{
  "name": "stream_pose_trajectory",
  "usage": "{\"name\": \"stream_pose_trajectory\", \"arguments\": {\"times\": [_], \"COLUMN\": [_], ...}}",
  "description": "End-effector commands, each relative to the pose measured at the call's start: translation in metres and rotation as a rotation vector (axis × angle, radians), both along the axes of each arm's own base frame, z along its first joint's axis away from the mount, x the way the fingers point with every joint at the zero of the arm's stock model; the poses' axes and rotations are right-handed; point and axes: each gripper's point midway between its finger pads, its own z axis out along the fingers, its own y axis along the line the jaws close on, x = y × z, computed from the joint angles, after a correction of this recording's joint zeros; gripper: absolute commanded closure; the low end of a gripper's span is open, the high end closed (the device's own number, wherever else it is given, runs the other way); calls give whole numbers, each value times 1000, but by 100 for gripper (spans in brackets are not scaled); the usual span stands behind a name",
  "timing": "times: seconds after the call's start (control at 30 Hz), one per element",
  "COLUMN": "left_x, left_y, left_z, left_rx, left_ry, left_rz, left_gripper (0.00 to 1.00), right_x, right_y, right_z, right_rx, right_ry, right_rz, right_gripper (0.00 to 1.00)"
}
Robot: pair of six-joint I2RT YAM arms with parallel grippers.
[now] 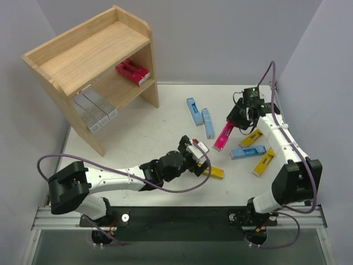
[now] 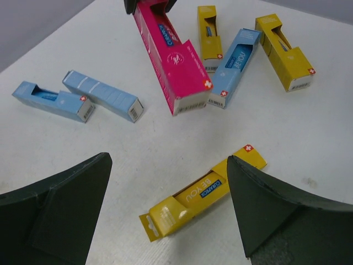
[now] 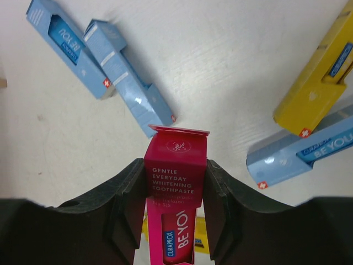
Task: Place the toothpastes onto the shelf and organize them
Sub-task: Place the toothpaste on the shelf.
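Now the right gripper point(image 3: 175, 171) is clamped on the upper end of a magenta toothpaste carton point(image 1: 223, 137), which slants down from between its fingers toward the desk point(image 1: 160, 118). The left gripper point(image 2: 167, 163) hangs with its jaws spread wide over a yellow carton point(image 2: 201, 193) lying flat just beneath it. Well apart at the far left, the shelf point(image 1: 94, 58) holds silver-grey cartons point(image 1: 96, 109) and magenta ones point(image 1: 133, 72) on its lower tier.

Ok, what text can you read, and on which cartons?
"GENTLE EVERYDAY WHITENING TOOTHPASTE": magenta carton
"CURAPROX BE YO", rest hidden: same magenta carton
"CURAPROX BE YOU": yellow carton, left wrist view
"CURAPROX BE YOU": light blue carton, right wrist view
Everything else printed: too small to read.
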Motion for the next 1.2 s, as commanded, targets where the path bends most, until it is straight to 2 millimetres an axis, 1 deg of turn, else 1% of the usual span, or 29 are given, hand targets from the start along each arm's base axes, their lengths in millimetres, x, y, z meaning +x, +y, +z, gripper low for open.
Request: {"name": "stream_pose_trajectory", "arguments": {"times": [0.0, 0.03, 0.07, 0.1, 0.17, 0.23, 0.27, 0.3, 0.33, 0.37, 0.4, 0.43, 0.47, 0.5, 0.53, 0.57, 0.63, 0.67, 0.7, 0.73, 0.9, 1.03, 1.17], "left_x": [9, 8, 8, 6, 5, 0, -2, -3, -5, -4, 1, 1, 3, 8, 6, 8, 9, 9, 8, 8, 5, 1, -3], "left_y": [-26, -31, -36, -42, -53, -63, -68, -72, -75, -78, -77, -78, -79, -75, -76, -74, -69, -67, -66, -63, -64, -71, -74], "left_z": [32, 32, 40, 34, 35, 38, 32, 37, 37, 32, 34, 35, 29, 31, 32, 27, 27, 24, 24, 18, 12, 11, 5], "left_rx": [-52, -55, -84, -75, -75, -73, -61, -70, -73, -65, -68, -72, -58, -48, -45, -28, -26, -22, -32, -24, -28, -27, -17], "left_ry": [-132, -133, -143, -142, -155, -170, -172, -179, -184, -184, -186, -191, -192, -202, -209, -214, -227, -227, -227, -225, -226, -230, -230], "left_rz": [72, 71, 74, 67, 66, 50, 43, 46, 51, 64, 109, 125, 145, 199, 212, 236, 283, 292, 298, 305, 298, 265, 235], "left_gripper": [3, 3, 3, 3, 3, 3, 3, 3, 3, 3, 3, 4, 5, 6, 7, 8, 10, 12, 13, 14, 21, 31, 33], "right_x": [-28, -31, -36, -42, -50, -57, -60, -62, -66, -67, -69, -71, -72, -73, -75, -75, -76, -77, -77, -78, -78, -78, -77], "right_y": [15, 18, 20, 25, 27, 29, 30, 32, 31, 32, 33, 33, 33, 33, 33, 33, 33, 32, 32, 32, 31, 31, 31], "right_z": [18, 20, 26, 22, 28, 25, 28, 28, 28, 28, 27, 27, 27, 28, 28, 28, 29, 28, 29, 29, 31, 30, 32], "right_rx": [62, 64, 70, 74, 81, 76, 80, 83, 87, 90, 92, 94, 96, 98, 98, 98, 98, 97, 97, 98, 97, 96, 99], "right_ry": [-37, -45, -66, -58, -78, -80, -91, -92, -93, -96, -94, -95, -97, -101, -102, -102, -108, -107, -110, -111, -117, -116, -119], "right_rz": [-38, -33, -30, -25, -27, -22, -20, -15, -18, -17, -15, -16, -18, -17, -17, -17, -12, -13, -13, -13, -12, -11, -14], "right_gripper": [64, 64, 64, 64, 64, 64, 64, 63, 64, 64, 63, 63, 63, 63, 63, 63, 62, 63, 63, 63, 62, 62, 62]}}
